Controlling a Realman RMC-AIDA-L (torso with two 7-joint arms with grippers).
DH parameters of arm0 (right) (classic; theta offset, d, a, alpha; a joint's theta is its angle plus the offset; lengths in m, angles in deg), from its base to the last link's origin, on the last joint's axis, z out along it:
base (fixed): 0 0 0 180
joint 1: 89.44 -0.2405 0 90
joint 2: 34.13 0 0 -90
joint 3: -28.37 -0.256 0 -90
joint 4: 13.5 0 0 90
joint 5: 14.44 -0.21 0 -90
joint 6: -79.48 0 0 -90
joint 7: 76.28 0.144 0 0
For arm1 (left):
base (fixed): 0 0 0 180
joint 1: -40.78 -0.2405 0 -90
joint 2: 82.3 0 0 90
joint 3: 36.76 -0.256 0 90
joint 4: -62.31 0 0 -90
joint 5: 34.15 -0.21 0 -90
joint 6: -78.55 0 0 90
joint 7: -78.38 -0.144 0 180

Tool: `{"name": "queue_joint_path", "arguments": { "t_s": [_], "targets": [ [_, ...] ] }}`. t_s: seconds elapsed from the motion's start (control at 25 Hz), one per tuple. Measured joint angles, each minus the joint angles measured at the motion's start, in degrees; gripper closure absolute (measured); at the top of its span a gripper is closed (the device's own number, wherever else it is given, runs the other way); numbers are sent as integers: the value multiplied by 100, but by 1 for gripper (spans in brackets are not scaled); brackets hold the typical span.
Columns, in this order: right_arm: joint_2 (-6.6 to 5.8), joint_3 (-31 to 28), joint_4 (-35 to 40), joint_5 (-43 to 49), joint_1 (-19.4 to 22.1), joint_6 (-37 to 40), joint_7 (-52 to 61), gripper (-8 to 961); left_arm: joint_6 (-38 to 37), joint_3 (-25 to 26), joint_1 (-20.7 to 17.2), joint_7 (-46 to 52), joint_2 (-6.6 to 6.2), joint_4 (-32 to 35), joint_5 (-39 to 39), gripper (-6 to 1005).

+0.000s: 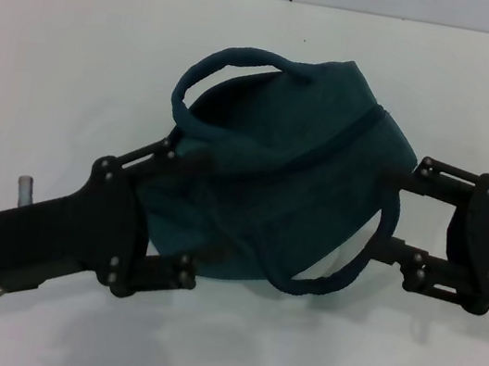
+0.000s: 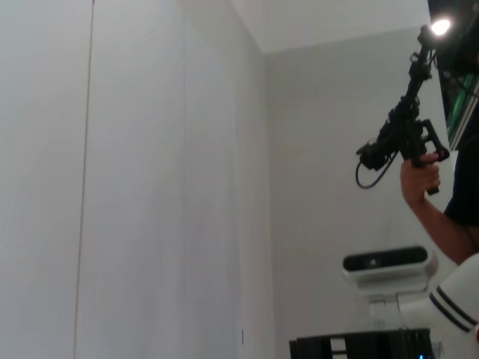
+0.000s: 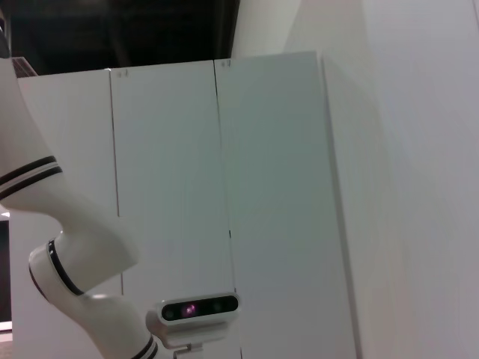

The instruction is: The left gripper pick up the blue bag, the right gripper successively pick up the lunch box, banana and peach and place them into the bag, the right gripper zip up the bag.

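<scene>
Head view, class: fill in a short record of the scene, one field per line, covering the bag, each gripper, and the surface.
blue bag: lying on the white table, zipper looks shut, contents hidden
left gripper: at the bag's left side, fingers spread, tips above the fabric
right gripper: at the bag's right side, fingers spread
bag handles: one loop at the far side, one at the near side

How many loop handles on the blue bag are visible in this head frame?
2. One handle arches over the blue bag at its far left; the other handle hangs off its near right edge, by the right gripper.
</scene>
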Motion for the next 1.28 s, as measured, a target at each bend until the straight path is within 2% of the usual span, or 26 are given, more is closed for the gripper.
{"name": "queue_joint_path", "arguments": {
  "t_s": [0.28,1.28],
  "targets": [
    [-61,-3,-7,323,-19,-121,1,290,0,0,78,-150,58,-314,-415,169],
    [-103,-128,-11,533,0,-372,1,290,0,11,55,-272,29,-321,-398,169]
  ]
}}
